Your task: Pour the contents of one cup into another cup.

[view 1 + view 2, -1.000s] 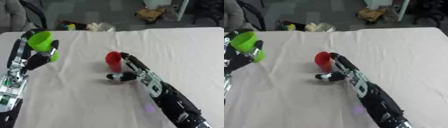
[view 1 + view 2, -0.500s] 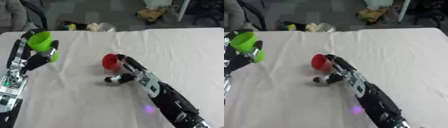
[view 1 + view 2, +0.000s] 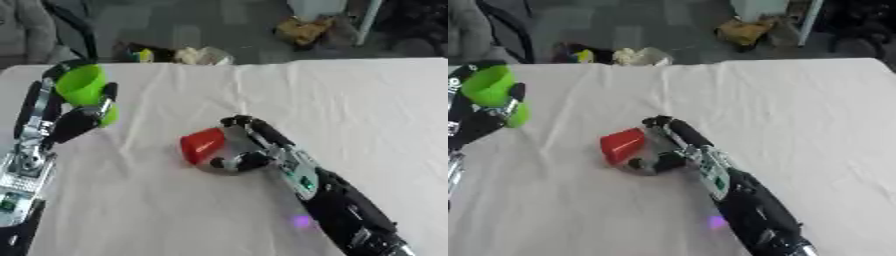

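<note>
Right hand (image 3: 249, 150) open beside red cup (image 3: 203, 145) at frame centre, tipped left; left hand (image 3: 74, 117) grips green cup (image 3: 83, 86) upper left, well apart; grasp red cup first

Soft, even overhead light, bright white desk (image 3: 350, 100) without glare, faint diffuse shadow beneath the red cup (image 3: 203, 145), overall blur, smeared edges on both arms, dim, out-of-focus floor clutter beyond.

We see a white cloth-covered table (image 3: 367, 110) filling the view. Beyond it, at twelve o'clock, lies dark grey floor (image 3: 219, 25) with scattered clutter (image 3: 302, 29).
</note>
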Robot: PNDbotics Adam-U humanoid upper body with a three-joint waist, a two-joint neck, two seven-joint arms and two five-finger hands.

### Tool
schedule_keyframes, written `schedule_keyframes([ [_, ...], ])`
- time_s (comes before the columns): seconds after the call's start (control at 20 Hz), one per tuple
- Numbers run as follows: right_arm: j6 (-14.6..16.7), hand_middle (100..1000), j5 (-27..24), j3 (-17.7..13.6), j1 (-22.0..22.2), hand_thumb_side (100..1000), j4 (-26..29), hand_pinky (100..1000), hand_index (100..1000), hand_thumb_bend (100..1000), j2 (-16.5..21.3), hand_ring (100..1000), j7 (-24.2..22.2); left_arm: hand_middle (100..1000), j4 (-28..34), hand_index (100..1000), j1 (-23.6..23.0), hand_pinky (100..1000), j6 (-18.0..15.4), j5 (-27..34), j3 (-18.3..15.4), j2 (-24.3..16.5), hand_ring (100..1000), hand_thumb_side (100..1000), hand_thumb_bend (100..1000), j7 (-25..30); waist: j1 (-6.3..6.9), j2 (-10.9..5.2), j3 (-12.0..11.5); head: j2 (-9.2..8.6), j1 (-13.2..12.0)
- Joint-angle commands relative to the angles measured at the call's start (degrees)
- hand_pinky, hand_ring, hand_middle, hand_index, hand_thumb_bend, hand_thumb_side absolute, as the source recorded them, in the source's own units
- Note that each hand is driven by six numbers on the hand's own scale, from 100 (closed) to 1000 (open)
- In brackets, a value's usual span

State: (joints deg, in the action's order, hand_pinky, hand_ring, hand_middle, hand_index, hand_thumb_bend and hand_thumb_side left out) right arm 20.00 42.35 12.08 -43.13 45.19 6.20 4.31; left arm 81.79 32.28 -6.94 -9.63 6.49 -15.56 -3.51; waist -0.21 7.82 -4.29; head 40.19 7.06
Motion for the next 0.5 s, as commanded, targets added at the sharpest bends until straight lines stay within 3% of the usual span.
schedule_keyframes([
  [0.05, -3.3, 472, 0.4, -0.6, -0.4, 403, -0.9, 722, 657, 245, 0.1, 578, 3.1, 499, 1.2, 754, 1.0, 271, 0.1, 0.4, 0.1, -0.5, 378, 305, 139, -0.1, 0.23, -0.70, 0.0, -0.49, 0.0],
  [0.2, -5.0, 441, -0.3, -0.5, -0.4, 390, -0.9, 701, 625, 230, 0.0, 546, 5.3, 499, 1.2, 754, 1.0, 271, 0.1, 0.4, 0.1, -0.5, 377, 304, 136, -0.2, 0.26, -0.70, 0.0, -0.51, -0.1],
  [0.5, -5.0, 451, -1.6, -0.1, -0.4, 408, -0.4, 718, 635, 269, 0.2, 561, 5.3, 499, 1.2, 754, 1.0, 271, 0.2, 0.4, 0.1, -0.5, 377, 304, 133, -0.2, 0.30, -0.72, 0.3, -0.53, -0.2],
])
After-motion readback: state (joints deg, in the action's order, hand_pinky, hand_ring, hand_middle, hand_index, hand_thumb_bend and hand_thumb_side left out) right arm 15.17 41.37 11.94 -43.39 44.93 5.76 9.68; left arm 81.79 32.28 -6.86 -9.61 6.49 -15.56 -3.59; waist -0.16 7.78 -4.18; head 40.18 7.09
